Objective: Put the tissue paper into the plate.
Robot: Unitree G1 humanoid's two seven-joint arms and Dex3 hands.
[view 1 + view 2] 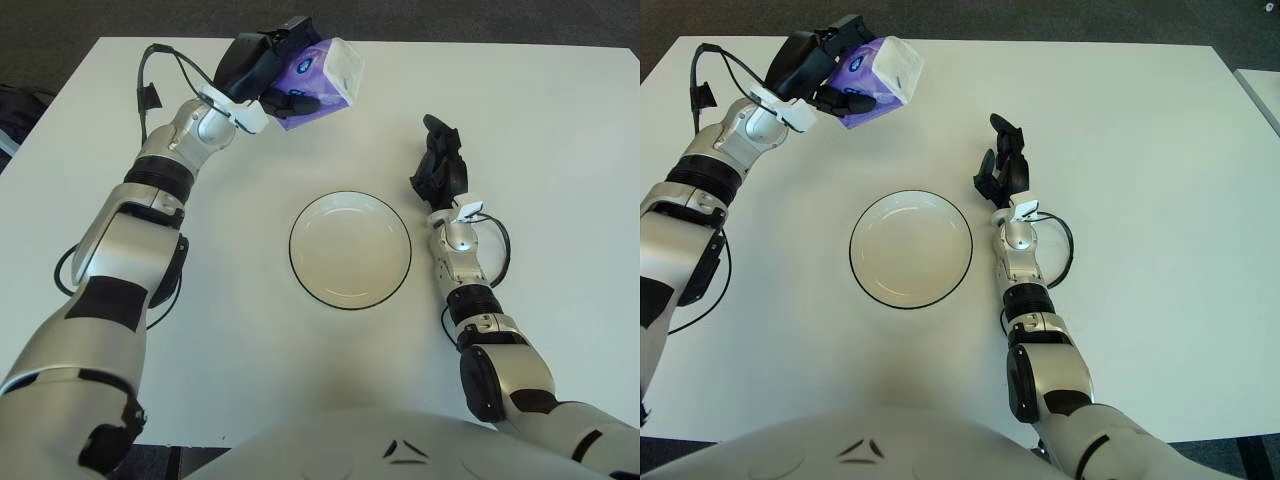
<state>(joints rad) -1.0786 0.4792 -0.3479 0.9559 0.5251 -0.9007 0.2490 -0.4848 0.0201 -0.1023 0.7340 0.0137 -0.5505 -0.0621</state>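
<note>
A purple and white tissue pack (322, 80) is held in my left hand (268, 68), lifted above the far part of the white table, up and left of the plate. The fingers are curled around the pack's left side. The white plate (350, 249) with a dark rim sits at the table's middle and holds nothing. My right hand (438, 165) shows just right of the plate, fingers relaxed and holding nothing. The same scene shows in the right eye view, with the tissue pack (880, 78) and plate (911, 249).
The white table (560, 140) spreads wide around the plate. A black cable (160, 60) loops by my left forearm. Dark floor lies beyond the far edge.
</note>
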